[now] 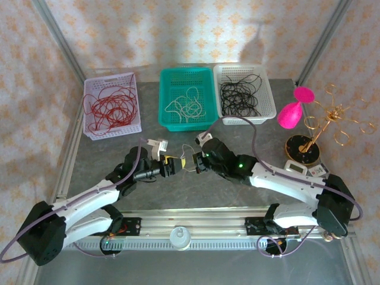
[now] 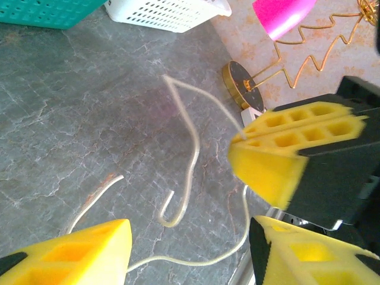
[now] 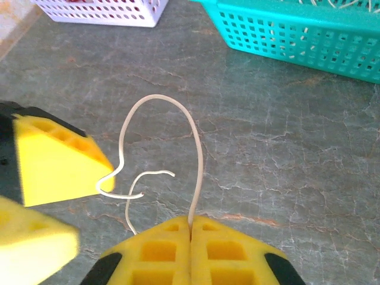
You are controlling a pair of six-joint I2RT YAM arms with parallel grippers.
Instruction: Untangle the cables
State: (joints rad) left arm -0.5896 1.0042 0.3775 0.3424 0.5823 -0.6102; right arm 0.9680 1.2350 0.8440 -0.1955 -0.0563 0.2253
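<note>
White cable (image 3: 196,148) clamped in right fingers (image 3: 154,252), trailing between parted left fingers (image 2: 89,252).

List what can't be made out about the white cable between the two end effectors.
- Left wrist: its lower run disappears behind a yellow finger, so where the strands join is hidden.
- Right wrist: the left end effector is blurred and cut by the left edge, so whether it touches the cable is unclear.
</note>
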